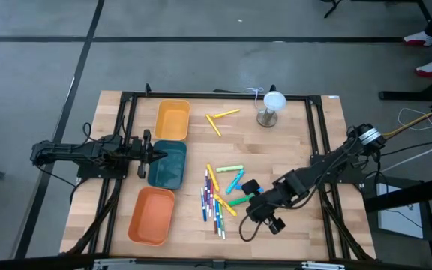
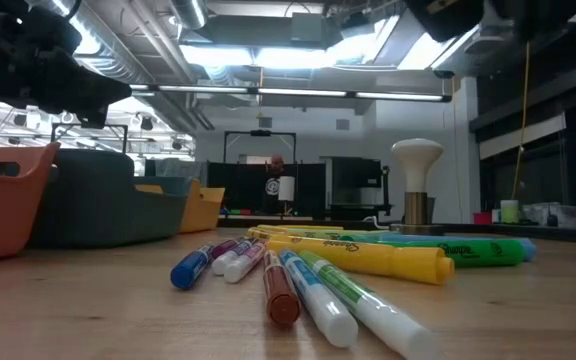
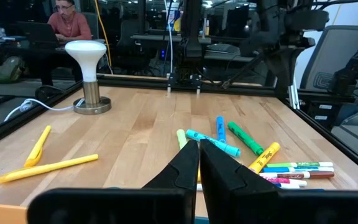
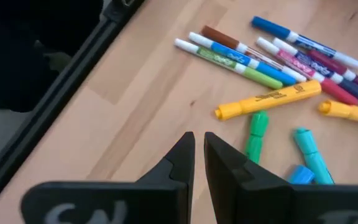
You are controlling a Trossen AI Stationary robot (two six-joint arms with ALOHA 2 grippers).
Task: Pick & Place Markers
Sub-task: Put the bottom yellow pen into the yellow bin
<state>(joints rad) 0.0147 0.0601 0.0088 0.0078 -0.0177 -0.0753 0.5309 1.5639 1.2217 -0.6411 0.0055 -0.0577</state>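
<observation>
The markers [image 1: 217,196] lie on the wooden table [image 1: 291,150] in three groups. Two yellow ones [image 1: 220,118] sit apart near the far edge, crossing in a V shape beside the small lamp [image 1: 271,107]. The main pile is in the middle of the near half: a fan of thin pens in blue, purple, red and white, too tightly packed to count exactly, with two thick yellow markers [image 2: 368,257] lying along their right side. Just beside that pile, toward the right arm, lie a light green highlighter [image 1: 230,168], a light blue one [image 1: 235,182] and a green one [image 1: 240,200].

Three rounded trays stand in a row on the left side of the table: a yellow one [image 1: 172,119] farthest, a dark teal one [image 1: 169,166] in the middle and an orange one [image 1: 151,216] nearest. None of them shows a marker inside.

The left tool [image 1: 158,154] hovers at the edge of the teal tray with its fingers pressed together and nothing between them. The right tool [image 1: 244,211] hangs well above the table just beside the green marker, at the right edge of the pile; its fingers are closed too, and empty.

A person sits at a desk in the room beyond the table
</observation>
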